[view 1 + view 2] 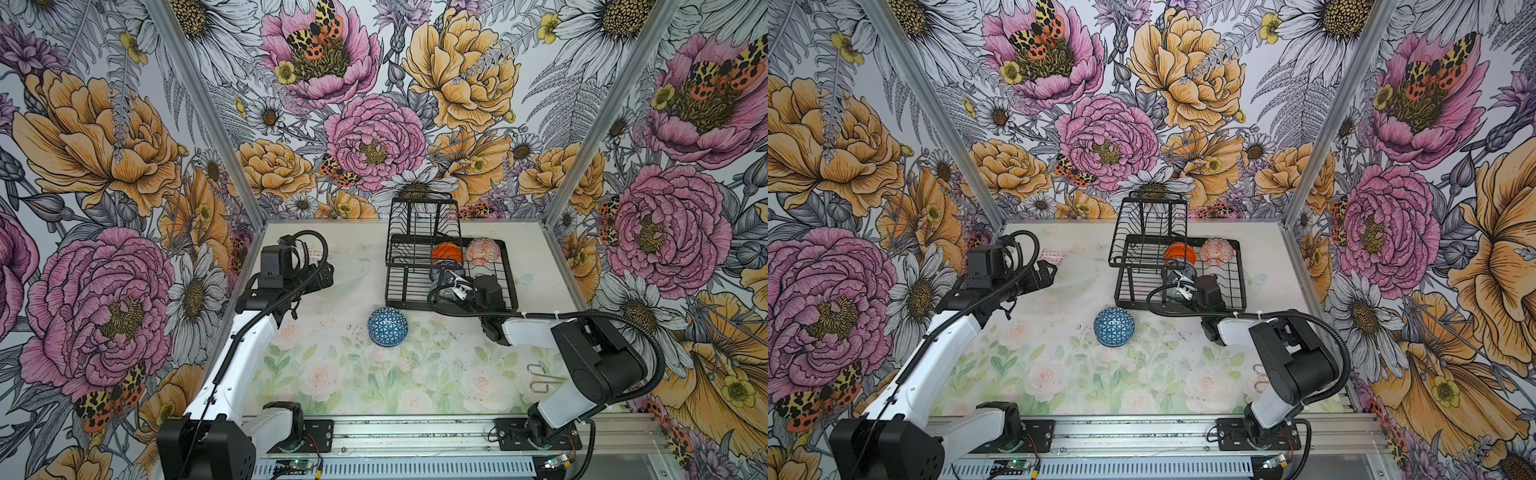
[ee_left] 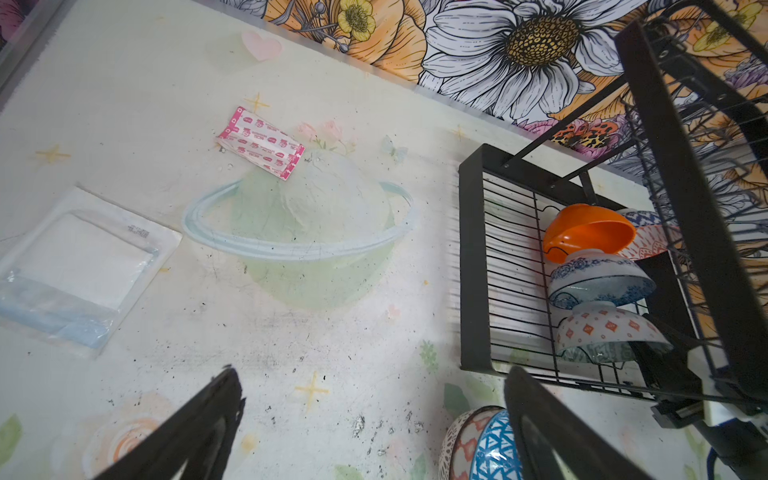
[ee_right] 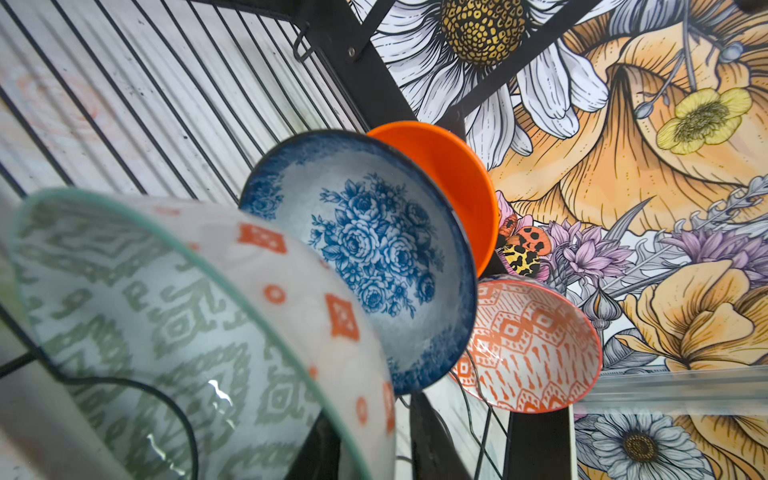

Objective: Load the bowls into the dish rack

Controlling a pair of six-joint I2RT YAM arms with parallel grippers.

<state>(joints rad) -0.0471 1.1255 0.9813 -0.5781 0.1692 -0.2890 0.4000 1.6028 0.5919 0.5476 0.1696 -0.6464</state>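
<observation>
Right wrist: grey-green bowl (image 3: 145,311), in dish rack (image 3: 357,75), just before jaws.

Walls are totally covered in loud floral wallpaper (image 1: 374,141), huge pink and orange peonies, daisies, spotted moths. Bare aluminium corner posts (image 1: 208,116) frame the booth. The tabletop (image 1: 332,374) is a pale, scuffed rose print, with a metal rail (image 1: 415,432) along the front edge.
</observation>
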